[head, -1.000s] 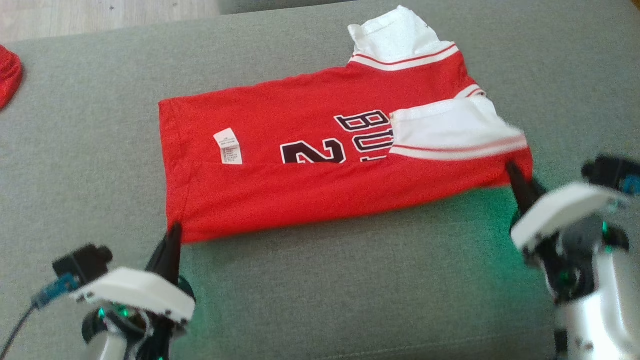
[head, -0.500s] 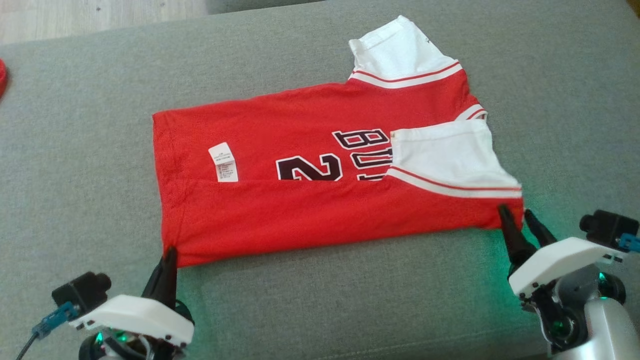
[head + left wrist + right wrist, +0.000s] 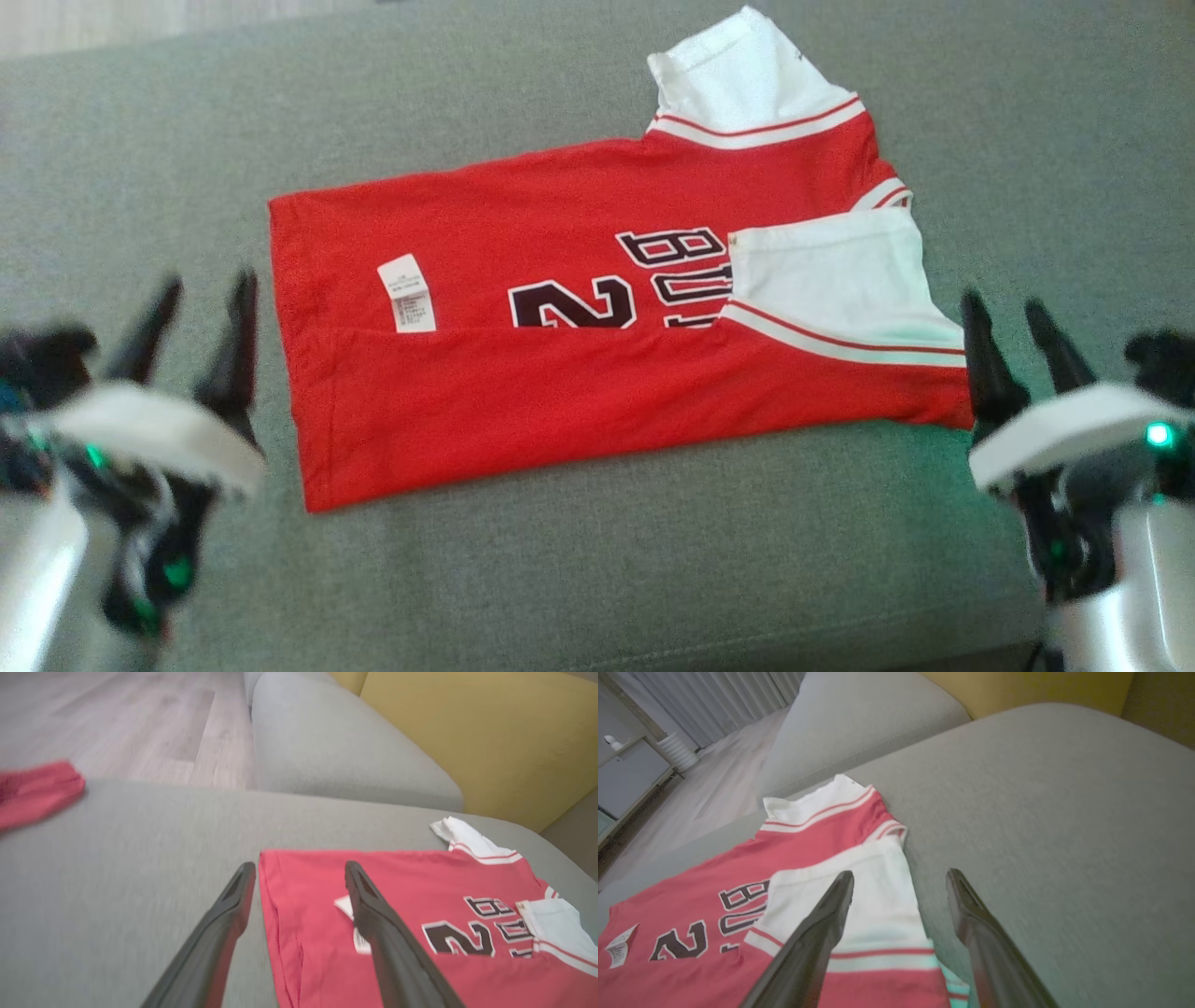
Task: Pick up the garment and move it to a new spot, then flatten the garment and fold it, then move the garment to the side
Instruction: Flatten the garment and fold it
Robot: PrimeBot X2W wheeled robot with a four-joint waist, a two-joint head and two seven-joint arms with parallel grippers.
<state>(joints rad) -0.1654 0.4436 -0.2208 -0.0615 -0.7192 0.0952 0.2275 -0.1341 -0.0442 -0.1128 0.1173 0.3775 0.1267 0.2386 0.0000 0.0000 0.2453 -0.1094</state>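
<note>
A red jersey with white sleeves, dark lettering and a white label lies flat on the grey cushion, its near long edge folded over. It also appears as the jersey in the left wrist view and the jersey in the right wrist view. My left gripper hovers open just left of the hem, holding nothing. At the sleeve end my right gripper stands open beside the white sleeve, apart from the cloth.
Another red cloth lies at the far left of the cushion. A second grey cushion and a yellow sofa back rise behind. Wooden floor lies beyond the far edge.
Both grippers let go of the jersey's near corners and opened. The left one rose and moved left of the hem; the right one lifted beside the sleeve. The near edge now lies flat.
</note>
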